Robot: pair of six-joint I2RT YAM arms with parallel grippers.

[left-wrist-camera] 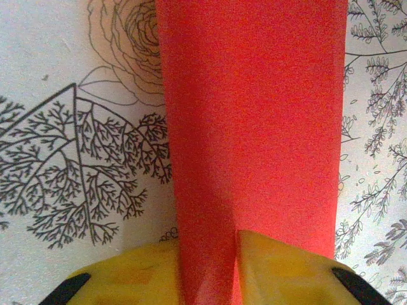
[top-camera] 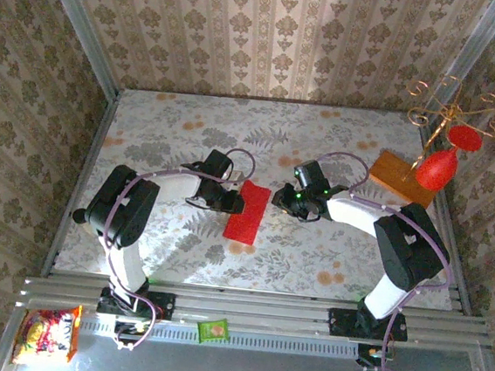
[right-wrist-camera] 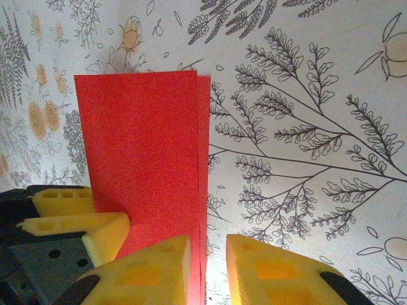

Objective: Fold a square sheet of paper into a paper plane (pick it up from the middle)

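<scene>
The square sheet of paper [top-camera: 248,214] lies on the table, folded into a long bright red rectangle with its two layers slightly offset along one long edge. My left gripper [top-camera: 233,203] is at its left long edge. In the left wrist view the paper [left-wrist-camera: 254,114] runs into the narrow gap of the left gripper [left-wrist-camera: 208,238], which is part open at that edge. My right gripper [top-camera: 280,197] is at the opposite long edge. In the right wrist view the right gripper [right-wrist-camera: 208,244] is slightly open; one finger rests over the paper [right-wrist-camera: 143,146], and bare table shows in the gap. The left gripper's fingers [right-wrist-camera: 102,232] show there too.
An orange-brown wooden board [top-camera: 402,177] lies at the back right, with a red goblet ornament [top-camera: 436,169] hanging from a gold wire stand [top-camera: 452,109] above it. A snack packet [top-camera: 44,334] and a small green packet [top-camera: 212,329] lie below the table's front rail.
</scene>
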